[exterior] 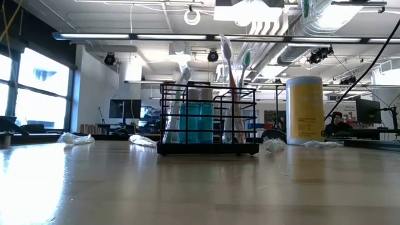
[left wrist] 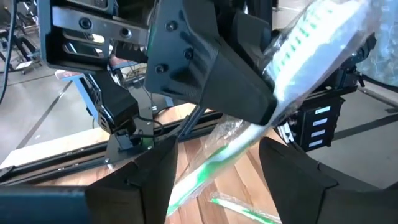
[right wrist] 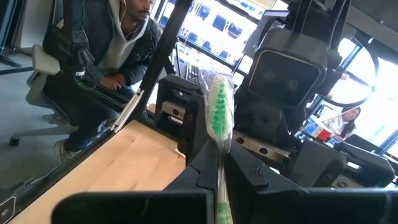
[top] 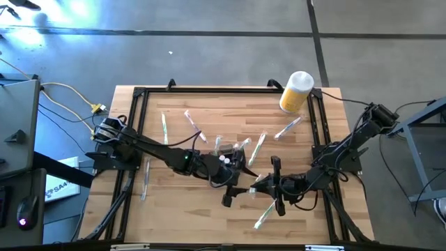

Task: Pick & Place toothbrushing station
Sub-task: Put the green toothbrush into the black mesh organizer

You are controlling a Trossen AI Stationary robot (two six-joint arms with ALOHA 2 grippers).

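Toothbrushing station [exterior: 208,119]: black wire-mesh caddy standing upright mid-table; in the low view it already holds teal items and at least two upright toothbrushes.
Right gripper [right wrist: 219,167]: fingers closed on a wrapped green toothbrush [right wrist: 218,109], held up off the table just right of the caddy.
Left gripper [left wrist: 214,168]: fingers spread either side of that same wrapped brush, not pinching it; it sits close against the right gripper, beside the caddy in the high view [top: 230,183].
Progress: partly done, by my judgement; some brushes are in, this one is between the arms, not yet placed.
Left to do: several wrapped toothbrushes [top: 164,127] lie scattered over the wooden table [top: 174,216].
Surroundings: yellow cylinder with white lid [top: 295,91] at the far right corner, well apart.
In the way: the two grippers crowd each other beside the caddy; a seated person [right wrist: 102,56] is beyond the table.
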